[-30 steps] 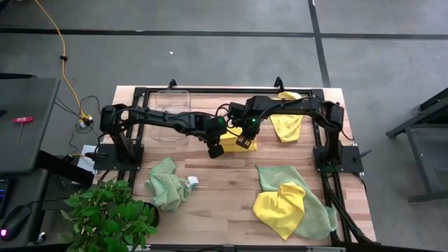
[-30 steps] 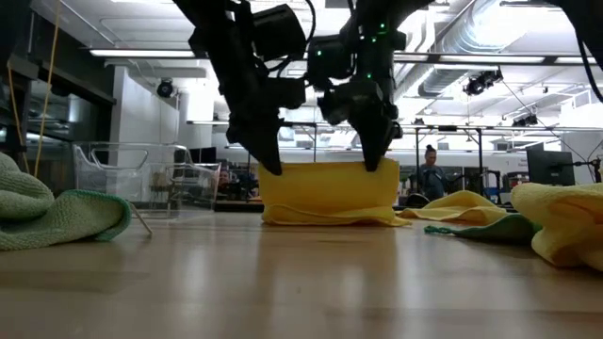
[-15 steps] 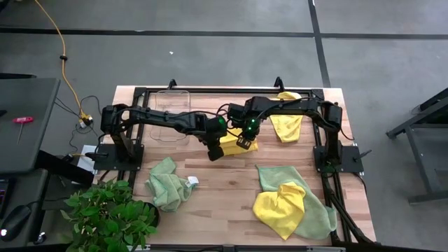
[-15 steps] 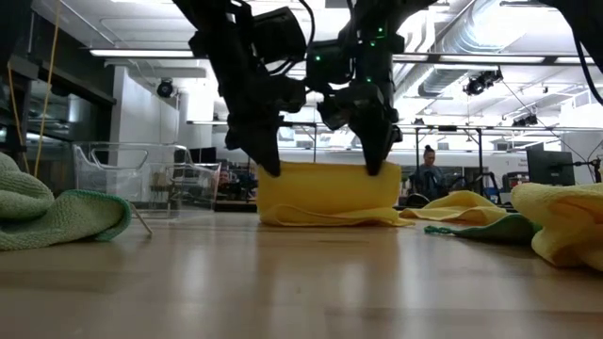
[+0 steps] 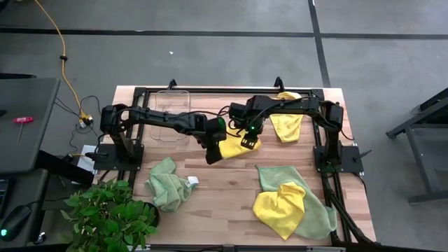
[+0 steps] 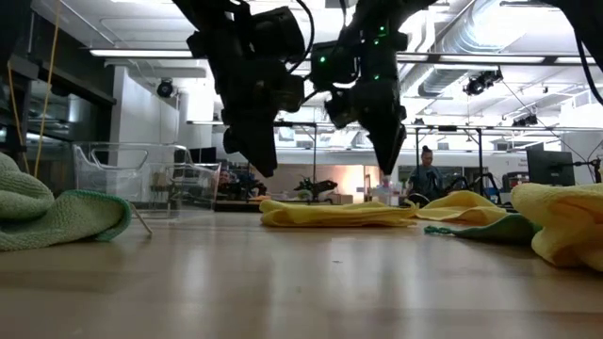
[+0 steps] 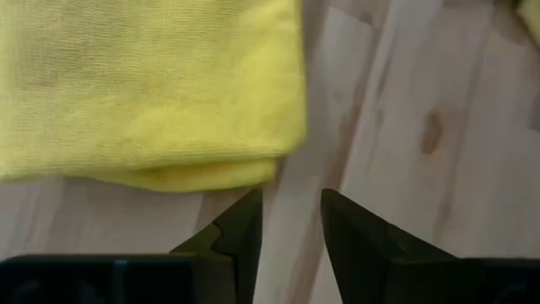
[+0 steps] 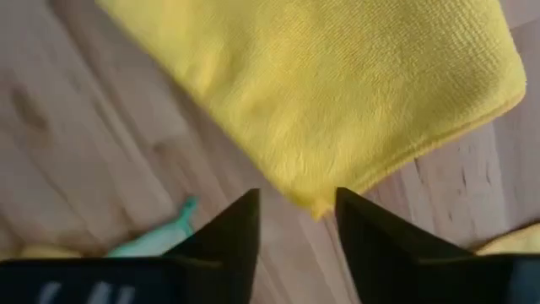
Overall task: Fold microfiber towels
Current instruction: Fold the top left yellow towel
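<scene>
Left pincer — above the middle of the worktop, fingers parted by a narrow gap, nothing between them. In its own wrist view the two dark fingers point at bare wood just beside the corner of the folded yellow towel; no contact with the cloth.

Right pincer — close beside the left one, over the opposite side of the same towel, fingers likewise parted and empty. Its wrist view shows the fingers hanging just off the towel's edge, apart from it.

Folded yellow towel — lies flat on the wood between and below the two pincers. In the low view it is a thin, flat layer, with both pincers raised clear above it.

Other towels:
- crumpled yellow towel near the far right of the worktop, beside the right arm;
- sage green towel bunched at the near left;
- sage green towel spread at the near right, with another yellow towel heaped on top of it.

Also present — clear plastic bin at the far left under the left arm; leafy green plant off the near-left corner; a person in the room behind, seen in the low view.
</scene>
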Robot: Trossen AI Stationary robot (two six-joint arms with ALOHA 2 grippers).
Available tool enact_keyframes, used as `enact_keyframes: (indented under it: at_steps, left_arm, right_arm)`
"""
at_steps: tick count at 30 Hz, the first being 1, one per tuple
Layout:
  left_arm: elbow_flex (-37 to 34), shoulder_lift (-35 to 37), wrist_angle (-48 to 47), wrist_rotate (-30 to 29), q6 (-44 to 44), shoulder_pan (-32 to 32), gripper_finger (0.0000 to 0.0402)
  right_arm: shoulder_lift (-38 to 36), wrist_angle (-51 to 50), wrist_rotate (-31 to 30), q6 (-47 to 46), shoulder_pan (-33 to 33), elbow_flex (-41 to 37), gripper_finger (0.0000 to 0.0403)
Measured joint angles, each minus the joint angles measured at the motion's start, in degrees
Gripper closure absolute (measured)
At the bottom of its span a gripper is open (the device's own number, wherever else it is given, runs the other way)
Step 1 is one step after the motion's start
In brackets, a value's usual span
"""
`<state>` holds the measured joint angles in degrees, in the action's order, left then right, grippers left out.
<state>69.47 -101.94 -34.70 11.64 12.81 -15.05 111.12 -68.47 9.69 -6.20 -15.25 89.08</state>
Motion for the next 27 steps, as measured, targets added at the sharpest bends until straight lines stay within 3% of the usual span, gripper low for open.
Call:
enact_keyframes:
  at_steps: [7,11,15,18,22,27]
  left_arm:
    - [-0.22,3.76,-0.23,-0.28,-2.45,-4.84,0.0271]
    - [-4.03,6.37,8.10,0.16,-0.61,-7.49,0.0273]
    - [-11.40,10.04,21.30,3.86,5.99,-9.13,0.0274]
    - [-15.90,11.58,31.14,3.42,11.52,-9.31,0.0274]
    - [-17.96,11.10,35.83,2.99,16.04,-9.05,0.0274]
    - [-18.01,8.81,36.06,1.73,17.05,-7.36,0.0274]
  right_arm:
    - [-5.08,-0.34,0.35,7.59,-1.35,-0.01,0.0197]
    - [-10.04,7.49,2.98,7.72,-5.01,-6.13,0.0195]
    - [-17.17,19.79,7.26,2.51,-8.51,-17.31,0.0195]
    - [-21.66,29.95,7.80,-2.90,-9.91,-24.32,0.0195]
    - [-24.20,39.94,7.65,-11.48,-11.26,-30.63,0.0195]
    - [-22.63,43.05,8.29,-21.36,-13.05,-36.45,0.0195]
